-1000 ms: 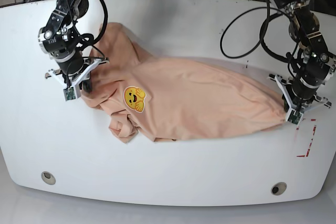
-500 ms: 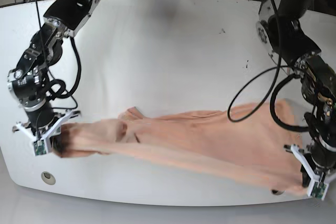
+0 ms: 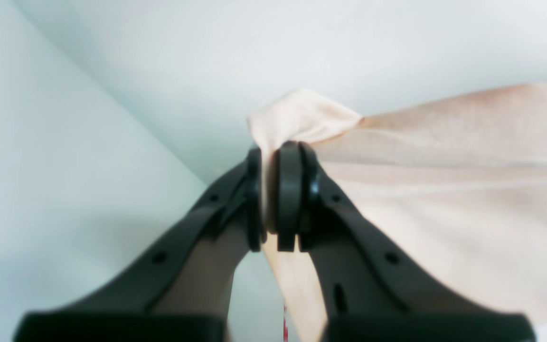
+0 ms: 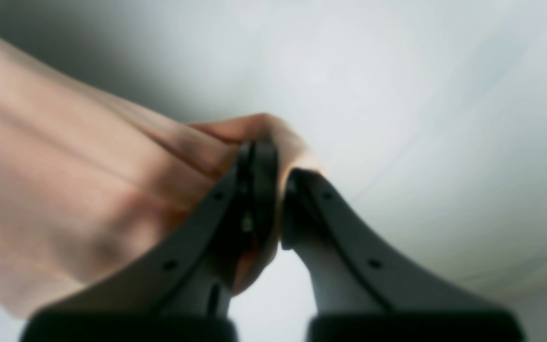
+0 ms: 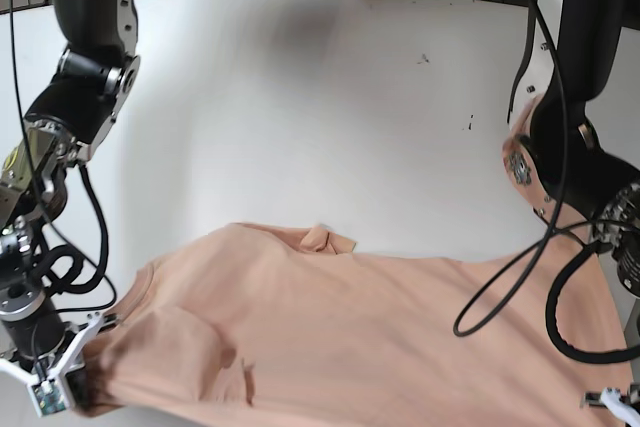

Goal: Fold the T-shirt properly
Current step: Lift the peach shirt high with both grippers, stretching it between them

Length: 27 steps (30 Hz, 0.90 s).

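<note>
The peach T-shirt (image 5: 350, 327) is stretched wide across the near part of the white table (image 5: 300, 97), held between both grippers. At the lower left of the base view my right gripper (image 5: 70, 397) is shut on a bunched edge of the shirt. In the right wrist view its fingers (image 4: 259, 161) pinch a fold of the T-shirt (image 4: 64, 190). My left gripper (image 5: 612, 402) is mostly cut off at the lower right corner. The left wrist view shows that gripper (image 3: 278, 156) shut on a corner of the T-shirt (image 3: 444, 190), a small flap sticking out above the fingers.
A black cable loop (image 5: 500, 297) hangs over the shirt's right side from the left arm. The table carries small dark marks (image 5: 423, 58) near the back. Cables lie beyond the far edge.
Both arms have pulled the shirt from the table's middle toward the front edge. It was already spread wide between the grippers, and is now held higher. Both grips have held.
</note>
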Motion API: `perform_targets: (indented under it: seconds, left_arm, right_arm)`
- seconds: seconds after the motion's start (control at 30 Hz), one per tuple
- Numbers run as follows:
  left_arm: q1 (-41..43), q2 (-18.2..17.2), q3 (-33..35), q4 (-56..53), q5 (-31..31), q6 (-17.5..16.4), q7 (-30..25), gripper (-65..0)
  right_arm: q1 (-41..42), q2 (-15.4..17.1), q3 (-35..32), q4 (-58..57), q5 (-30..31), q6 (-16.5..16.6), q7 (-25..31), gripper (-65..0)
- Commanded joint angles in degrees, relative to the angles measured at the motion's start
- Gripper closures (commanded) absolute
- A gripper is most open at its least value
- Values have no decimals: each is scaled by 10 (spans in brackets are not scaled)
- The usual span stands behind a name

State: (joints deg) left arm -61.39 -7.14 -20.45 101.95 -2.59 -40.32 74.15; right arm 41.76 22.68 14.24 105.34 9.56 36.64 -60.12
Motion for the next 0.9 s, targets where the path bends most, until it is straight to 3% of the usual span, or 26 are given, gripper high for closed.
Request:
perform_targets:
  seconds: [0.0,0.23,0.43,0.7,0.87]
  left_arm:
    - [-58,-3,2,-17,0,3,-14,0]
    - [-145,-1,9,-74,0,3,-15,0]
    - [-165,-1,24,-84,-2,3,-16,0]
    - [-135,8,25,-79,-3,3,-14,0]
    - [-85,7,25,-56,-3,3,-14,0]
  right_arm:
    - [65,29,-22,-6,-13,-5,5,0]
    - [182,70,-94,-44,-11,-5,3,0]
    - [233,85,-129,-53,-11,-4,2,0]
    - [233,86,-134,-48,-11,-4,1,0]
    - [175,83,-109,-16,-11,-4,-14,0]
